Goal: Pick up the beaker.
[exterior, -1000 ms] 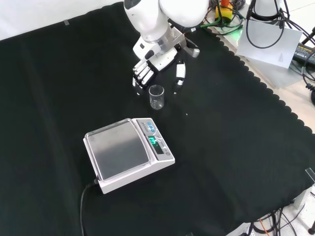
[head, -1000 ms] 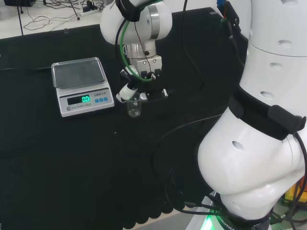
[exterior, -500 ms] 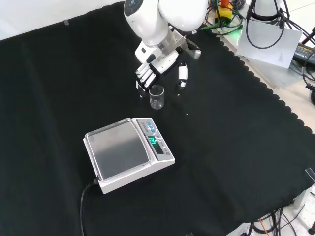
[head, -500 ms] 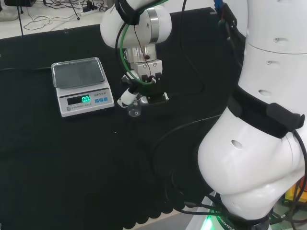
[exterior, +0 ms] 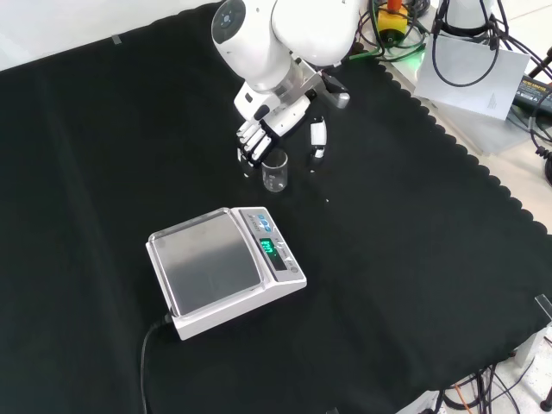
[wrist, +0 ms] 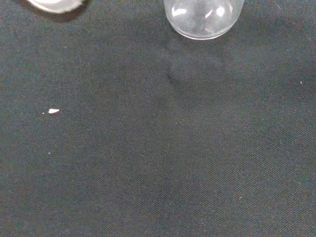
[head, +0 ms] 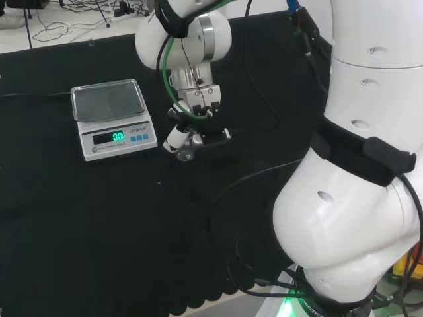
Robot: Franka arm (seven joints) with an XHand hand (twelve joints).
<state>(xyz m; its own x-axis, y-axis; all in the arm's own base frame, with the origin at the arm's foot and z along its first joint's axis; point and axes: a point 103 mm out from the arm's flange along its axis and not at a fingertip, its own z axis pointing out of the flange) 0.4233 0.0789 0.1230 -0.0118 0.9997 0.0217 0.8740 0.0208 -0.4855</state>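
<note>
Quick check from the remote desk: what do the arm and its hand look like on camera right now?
The arm has glossy white rounded links with a black band round one, and green and black cables along it. A round grey cap marks a joint. The hand is white with black finger joints.

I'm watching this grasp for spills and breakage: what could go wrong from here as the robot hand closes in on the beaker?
The beaker is small, clear and light, and the robot hand sits right beside it with the fingers on one side and the thumb apart, so an uneven closing could tip it over or push it across the cloth. The scale stands nearby; a sliding beaker might knock into it.
</note>
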